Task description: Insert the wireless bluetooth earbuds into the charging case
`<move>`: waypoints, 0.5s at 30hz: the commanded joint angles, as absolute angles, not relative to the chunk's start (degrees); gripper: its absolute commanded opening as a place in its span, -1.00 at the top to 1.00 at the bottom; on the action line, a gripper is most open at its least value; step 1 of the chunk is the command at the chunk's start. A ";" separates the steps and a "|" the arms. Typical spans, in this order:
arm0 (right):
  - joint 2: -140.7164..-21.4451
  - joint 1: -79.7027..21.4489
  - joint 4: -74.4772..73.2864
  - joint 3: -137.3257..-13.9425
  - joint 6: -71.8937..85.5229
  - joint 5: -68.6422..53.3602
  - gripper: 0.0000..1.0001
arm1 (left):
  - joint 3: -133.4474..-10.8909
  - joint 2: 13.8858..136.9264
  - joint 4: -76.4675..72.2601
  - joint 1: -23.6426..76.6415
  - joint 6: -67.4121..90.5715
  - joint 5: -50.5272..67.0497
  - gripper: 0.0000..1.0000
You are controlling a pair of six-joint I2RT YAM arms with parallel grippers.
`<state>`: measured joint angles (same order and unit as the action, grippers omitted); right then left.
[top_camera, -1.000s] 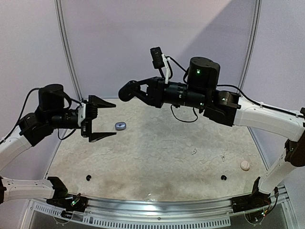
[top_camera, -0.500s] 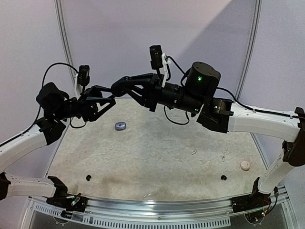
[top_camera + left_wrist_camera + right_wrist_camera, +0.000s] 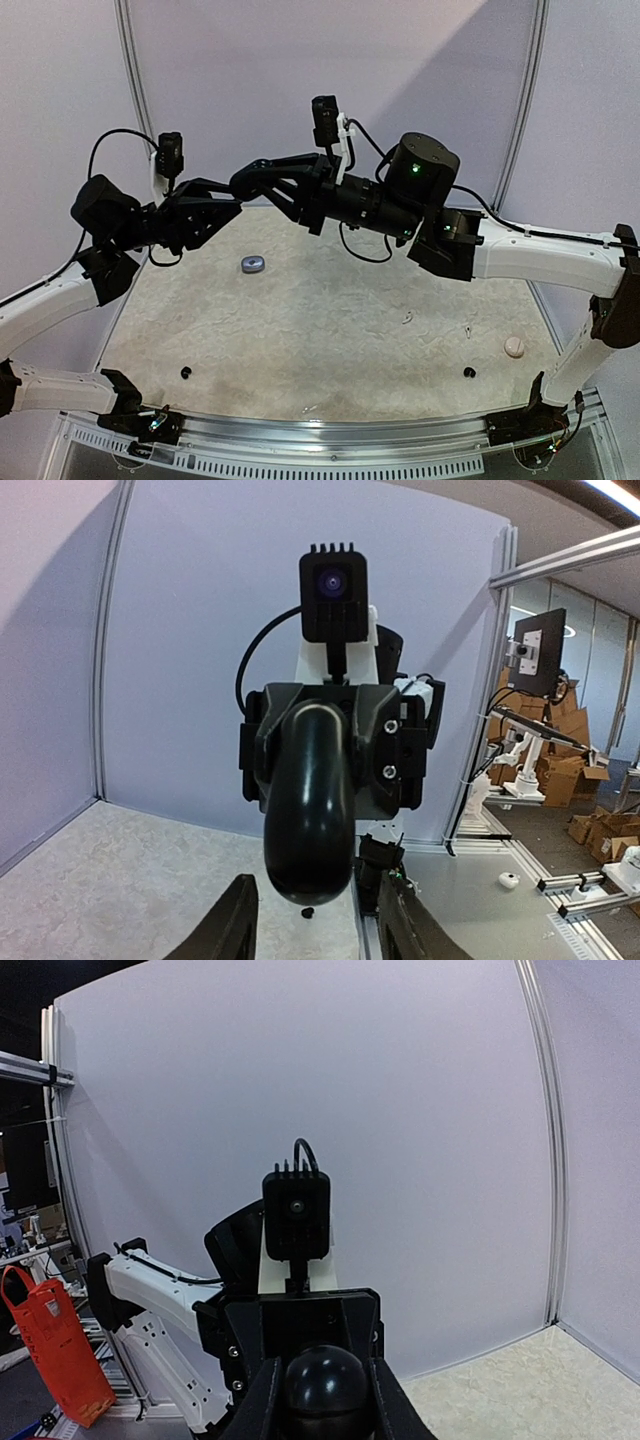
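The black case (image 3: 310, 810) is being held above the table's (image 3: 330, 300) far left, pinched in the right gripper (image 3: 326, 1400), its long axis upright in the left wrist view. The left gripper (image 3: 315, 930) is being presented head-on, jaws narrowly apart astride its lower end, gaps showing either side.

We count two arms, one left (image 3: 45, 300) and one right (image 3: 550, 250), and one black case (image 3: 255, 182) between them. On the surface (image 3: 330, 300) lie one blue-grey oval piece (image 3: 252, 264), two tiny white earbuds (image 3: 407, 319) (image 3: 468, 330), one round whitish piece (image 3: 514, 346) and two black dots (image 3: 185, 373) (image 3: 469, 372).
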<state>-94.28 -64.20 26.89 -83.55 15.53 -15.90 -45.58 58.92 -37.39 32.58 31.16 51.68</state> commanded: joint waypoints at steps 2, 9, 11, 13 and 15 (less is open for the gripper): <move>-95.53 -64.62 27.54 -83.41 14.86 -14.76 1.00 | -46.89 59.67 -38.57 33.82 31.07 51.69 0.13; -95.80 -64.62 26.59 -83.58 14.94 -14.56 1.00 | -47.50 60.30 -38.80 34.45 30.52 51.60 0.21; -95.83 -64.66 26.33 -83.35 14.99 -14.50 1.00 | -47.78 60.45 -38.85 34.61 30.49 51.60 0.24; -95.89 -64.63 26.50 -83.09 15.04 -14.57 1.00 | -47.89 60.56 -38.78 34.67 30.38 51.64 0.32; -95.97 -64.63 26.32 -82.97 15.11 -14.59 1.00 | -47.99 60.56 -38.76 34.71 30.33 51.59 0.39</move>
<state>-94.80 -64.25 26.96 -83.55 15.35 -15.51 -46.35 60.16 -37.82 33.65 31.09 51.37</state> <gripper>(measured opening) 0.219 0.333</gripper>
